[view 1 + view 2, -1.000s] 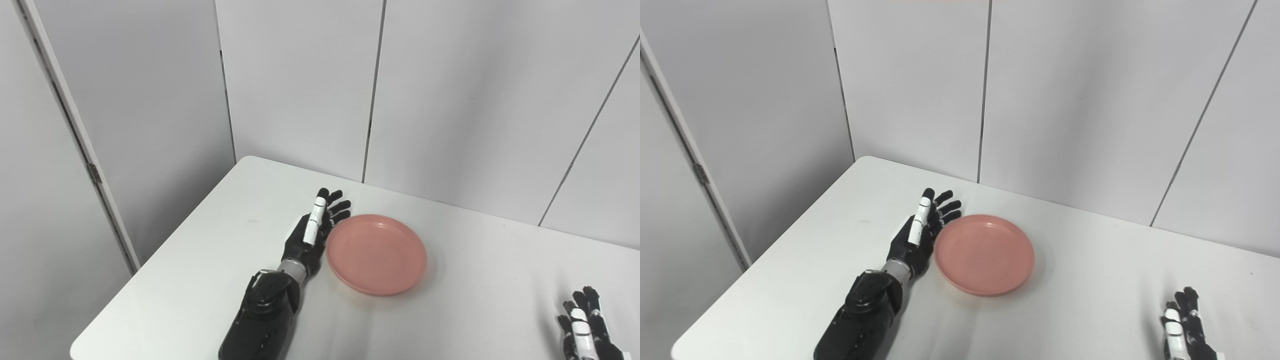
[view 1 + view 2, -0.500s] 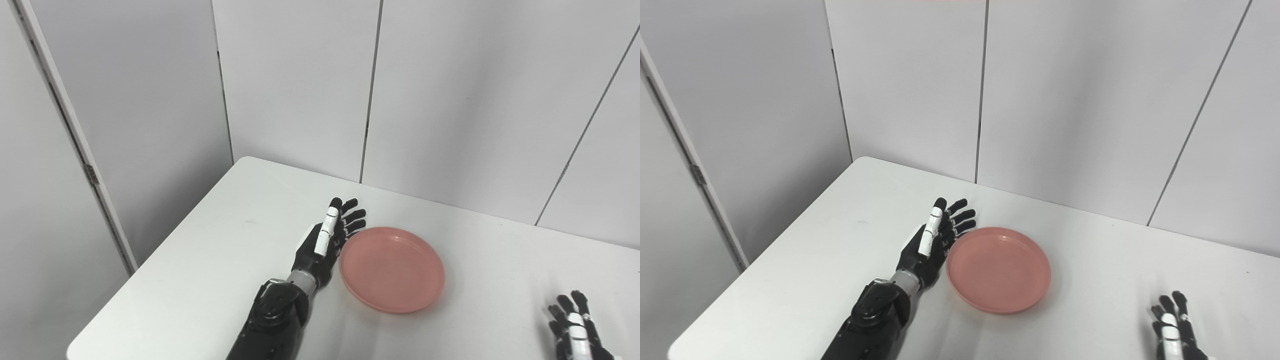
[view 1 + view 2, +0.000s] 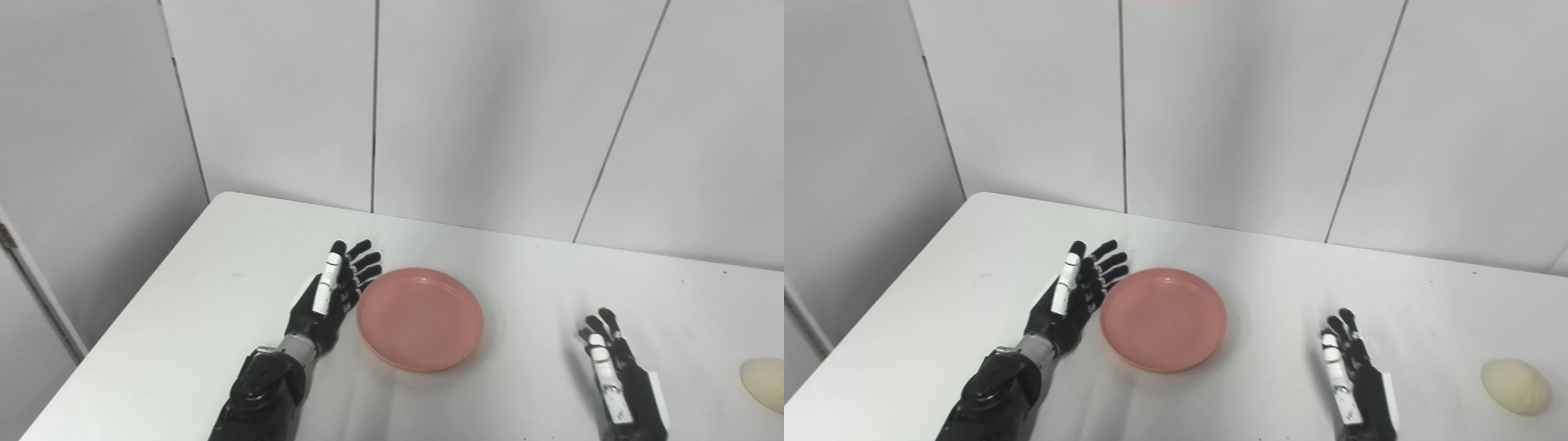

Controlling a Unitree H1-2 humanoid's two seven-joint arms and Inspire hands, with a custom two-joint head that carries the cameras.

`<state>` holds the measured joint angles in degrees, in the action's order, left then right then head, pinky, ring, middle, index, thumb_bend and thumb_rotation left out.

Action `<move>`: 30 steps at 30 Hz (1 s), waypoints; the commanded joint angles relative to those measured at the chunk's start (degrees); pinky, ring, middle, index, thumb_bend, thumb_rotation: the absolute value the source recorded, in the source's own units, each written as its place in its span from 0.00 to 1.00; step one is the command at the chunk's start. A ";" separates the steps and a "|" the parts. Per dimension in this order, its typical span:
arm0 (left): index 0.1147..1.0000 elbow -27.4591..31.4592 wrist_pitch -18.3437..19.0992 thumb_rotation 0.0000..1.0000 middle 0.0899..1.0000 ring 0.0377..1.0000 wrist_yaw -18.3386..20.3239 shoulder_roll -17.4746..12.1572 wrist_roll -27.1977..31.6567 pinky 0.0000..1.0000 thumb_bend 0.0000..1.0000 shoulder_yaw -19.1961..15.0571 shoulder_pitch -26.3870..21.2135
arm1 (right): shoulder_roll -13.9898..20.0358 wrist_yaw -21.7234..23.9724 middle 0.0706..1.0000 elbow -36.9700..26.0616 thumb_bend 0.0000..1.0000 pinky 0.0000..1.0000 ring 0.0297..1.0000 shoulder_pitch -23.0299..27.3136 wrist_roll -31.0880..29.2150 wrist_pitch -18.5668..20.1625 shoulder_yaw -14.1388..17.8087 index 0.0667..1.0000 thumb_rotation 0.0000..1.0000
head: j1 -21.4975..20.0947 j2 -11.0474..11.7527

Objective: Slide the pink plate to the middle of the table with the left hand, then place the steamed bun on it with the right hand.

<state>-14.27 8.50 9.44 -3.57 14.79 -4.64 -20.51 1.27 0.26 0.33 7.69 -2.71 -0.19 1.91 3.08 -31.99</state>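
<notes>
**Plate near mid-bench, bun waiting at the right**

Nearest me, the right hand (image 3: pixel 1350 367) lies low over the bench (image 3: pixel 937 294), fingers straight and apart, holding nothing. It sits between plate and bun, well apart from both, likely parked until its turn comes.

Further right, the steamed bun (image 3: pixel 1516 386) rests alone on the bench, pale and rounded, untouched.

Middle ground: the pink plate (image 3: pixel 1164 318) lies flat and empty, roughly mid-bench by my eye. The left hand (image 3: pixel 1075 295) stands on edge just beside its left rim, palm facing the plate, fingers spread and extended, gripping nothing. That is a pushing posture, a flat wall against the rim rather than a pinch. Whether palm and rim actually touch, I cannot tell.

Behind: plain grey wall panels.

Judgement: sliding looks about finished; the bun pickup is not yet started.
</notes>
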 commanded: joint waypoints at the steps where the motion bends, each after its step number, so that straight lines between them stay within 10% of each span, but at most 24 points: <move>1: 0.86 0.82 1.61 1.00 0.87 0.88 0.56 -0.55 0.58 0.88 0.80 -0.03 0.85 | -0.86 -0.44 0.91 -0.42 0.54 0.96 0.91 0.68 0.46 -2.10 -0.30 0.93 0.75 | -0.60 -0.31; 30: 0.93 3.72 -2.33 0.99 0.94 0.94 2.72 1.45 0.33 0.94 0.81 2.55 4.11 | -2.59 -1.91 0.91 -0.72 0.55 0.99 0.92 1.06 3.70 -1.68 -1.83 0.94 0.78 | -7.97 -1.84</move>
<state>-10.87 6.51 11.68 -2.66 15.17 -2.43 -16.93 -0.91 -1.47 0.43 7.81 0.98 -0.23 0.22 -4.92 -33.84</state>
